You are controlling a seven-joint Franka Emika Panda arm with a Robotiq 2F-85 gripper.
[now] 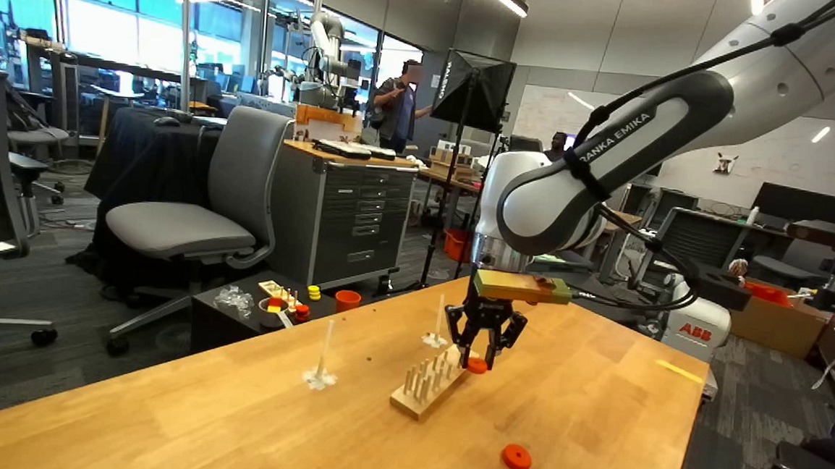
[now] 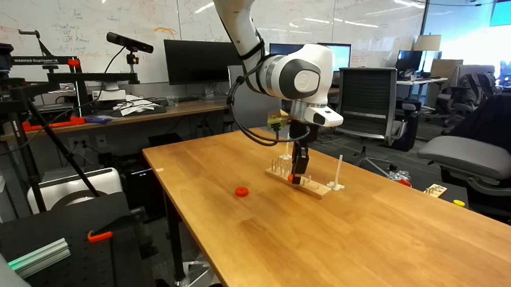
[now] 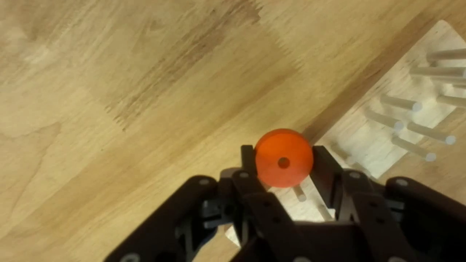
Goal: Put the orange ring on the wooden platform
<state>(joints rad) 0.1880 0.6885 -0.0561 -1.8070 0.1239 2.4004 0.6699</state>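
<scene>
Closest to the wrist camera: black gripper (image 3: 284,157), in from the bottom of the view. Pinched snug on the orange ring (image 3: 284,147), one finger (image 3: 248,158) against each side. Held by the rim, likely to leave the hole and the underside free for a peg (image 3: 429,133). Pointed down too, maybe to set the ring down with no bump.

Place of the ring: between the fingertips, low, by the long edge of the wooden platform (image 3: 371,145), partly across that edge in the wrist view. Not on a peg yet, by the look of it: no peg tip to be seen in the hole, just one poking out beside the rim. Touching the wood or just above it? Can't tell.

Flat face toward the wrist camera, hole pointing mostly up and down. Round like a coin, so no long way to line up. Maybe tipped a little; too small to be sure in both exterior views. Long way of the platform: low left to high right in the wrist view.

In an exterior view, lying apart on the wooden table (image 1: 598,361): a redder disc (image 1: 517,457), best left alone. Behind the platform: a thin white rod (image 1: 325,351) and another like it (image 1: 439,317), with pale blobs at the feet, likely stuck down to stay up.
</scene>
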